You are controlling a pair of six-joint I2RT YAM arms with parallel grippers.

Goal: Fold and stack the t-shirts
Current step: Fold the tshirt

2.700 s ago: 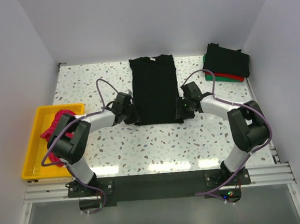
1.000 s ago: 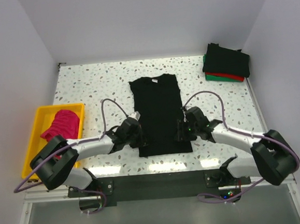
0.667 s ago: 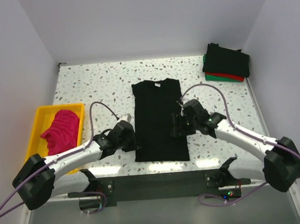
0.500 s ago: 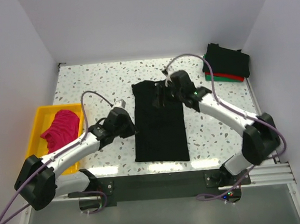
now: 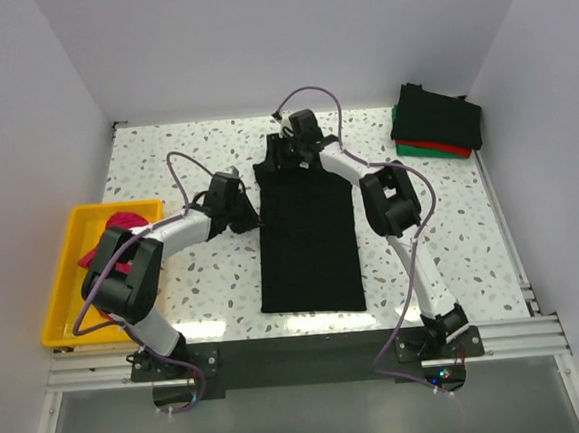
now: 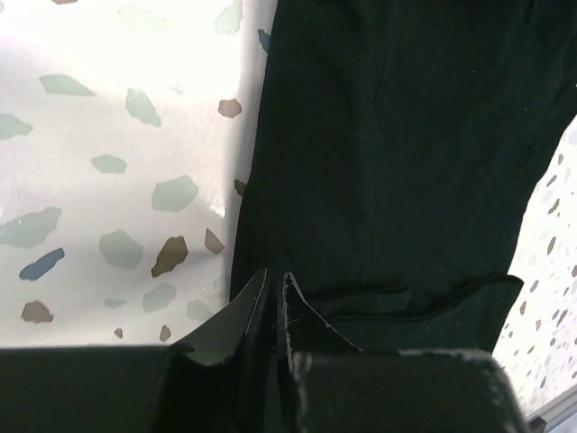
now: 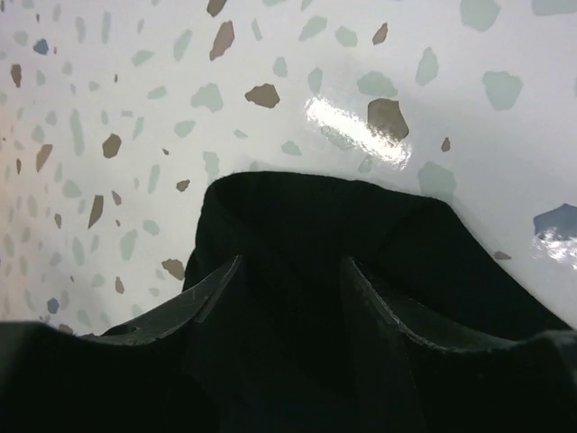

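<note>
A large black t-shirt (image 5: 307,245), folded into a long strip, lies flat mid-table and runs from far to near. My left gripper (image 5: 246,214) is at the upper part of its left edge. In the left wrist view the gripper (image 6: 276,278) is shut, its tips over the shirt's edge (image 6: 379,162); I cannot tell whether cloth is pinched. My right gripper (image 5: 284,160) is at the shirt's far left corner. In the right wrist view it (image 7: 293,275) is open, and its jaws straddle the black cloth's end (image 7: 325,216).
A folded stack (image 5: 437,117), black on red on green, sits at the far right corner. A yellow tray (image 5: 60,295) at the left edge holds a magenta-pink shirt (image 5: 118,223), partly hidden by my left arm. The right arm reaches far across the table.
The black shirt was dragged toward the near edge and let go. The right gripper then moved to the shirt's far end, and the left gripper moved farther along its left edge.
</note>
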